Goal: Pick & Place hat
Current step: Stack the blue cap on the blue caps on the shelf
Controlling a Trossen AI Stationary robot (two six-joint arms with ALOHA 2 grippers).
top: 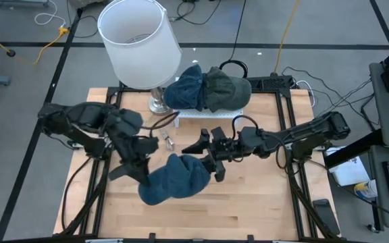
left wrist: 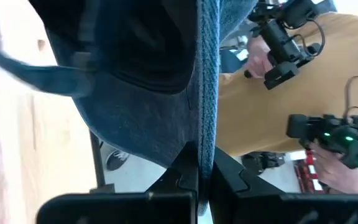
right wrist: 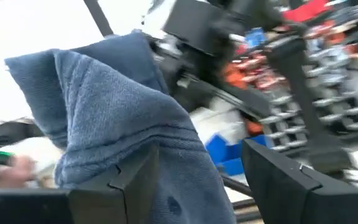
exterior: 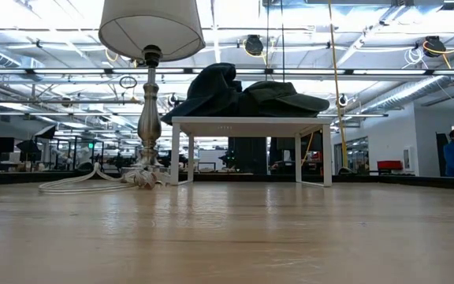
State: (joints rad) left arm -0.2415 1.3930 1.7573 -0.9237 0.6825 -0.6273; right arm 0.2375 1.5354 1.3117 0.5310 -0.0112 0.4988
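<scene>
Hat brim pinched by left claw, right claw spread (held above bare table)

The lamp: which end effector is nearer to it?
Left. The left end effector is below the lamp on its side, gripping the blue hat; the right end effector is farther across.

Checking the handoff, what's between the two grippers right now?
In the high view, the blue hat hangs between the left gripper and right gripper. The left is shut on its edge; the right's fingers stand apart beside it.
</scene>
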